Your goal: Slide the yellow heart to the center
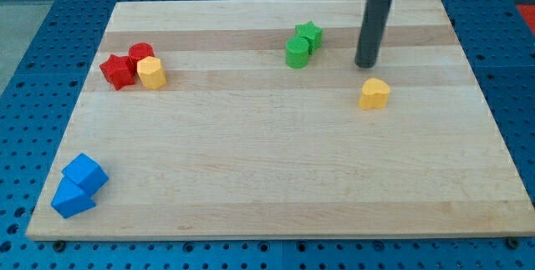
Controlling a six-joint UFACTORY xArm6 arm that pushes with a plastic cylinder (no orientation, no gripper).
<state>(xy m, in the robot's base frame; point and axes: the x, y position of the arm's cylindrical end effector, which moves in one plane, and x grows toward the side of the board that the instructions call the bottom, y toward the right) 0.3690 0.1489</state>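
Approach seems the step in hand: my tip (365, 65) stands just above the yellow heart (374, 94) toward the view's top, near but not touching it, on the right part of the wooden surface (267, 178). No jaws exist on this rod. Next I judge the tip must get to the heart's right side and push leftward and slightly down, toward the center.
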